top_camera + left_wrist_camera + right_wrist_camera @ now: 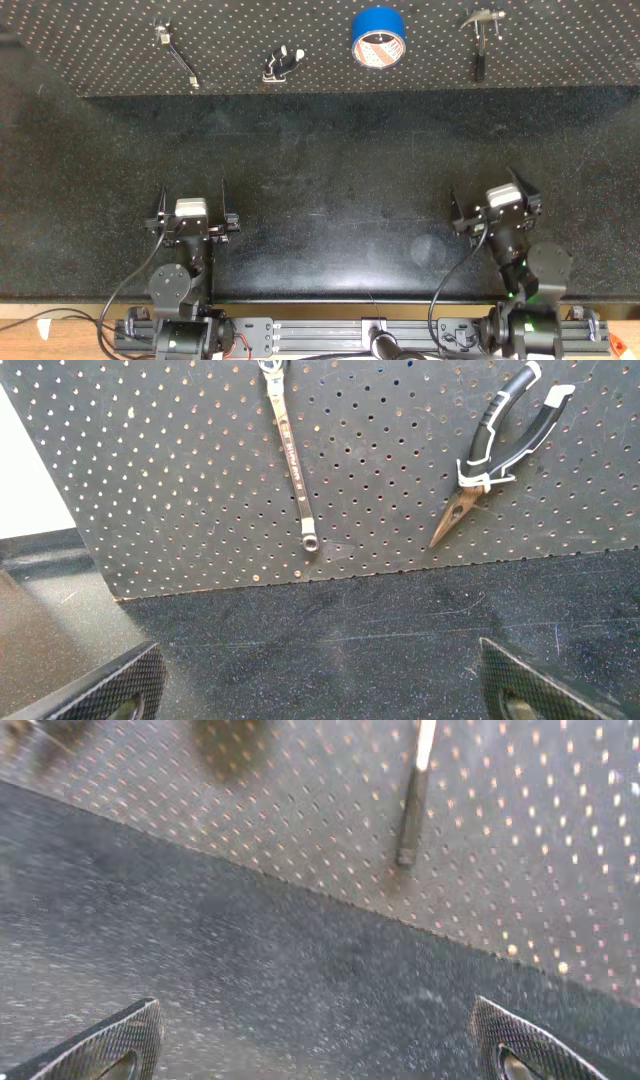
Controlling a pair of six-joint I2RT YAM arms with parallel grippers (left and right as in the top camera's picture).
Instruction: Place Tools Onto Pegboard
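as the wrench (290, 455), pliers (500, 445), tape (378, 38) and hammer (481, 40) hang on the pegboard (100, 50), left gripper (194, 195) and right gripper (485, 190), jaws spread, should rest back.

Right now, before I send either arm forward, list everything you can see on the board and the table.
perforated black pegboard: one, black, along the table's far edge.
slim silver metal wrench: one, silver, hanging at the pegboard's left end.
needle-nose pliers with black-and-white grips: one, black and white, hanging right of the wrench.
blue tape roll: one, blue, on the pegboard right of the pliers.
metal-headed hammer with a dark handle: one, silver and black, hanging at the pegboard's right end.
speckled black table mat: one, black, between the pegboard and the arms.
left gripper: one, black, open, near left of mat.
right gripper: one, black, open, near right of mat.
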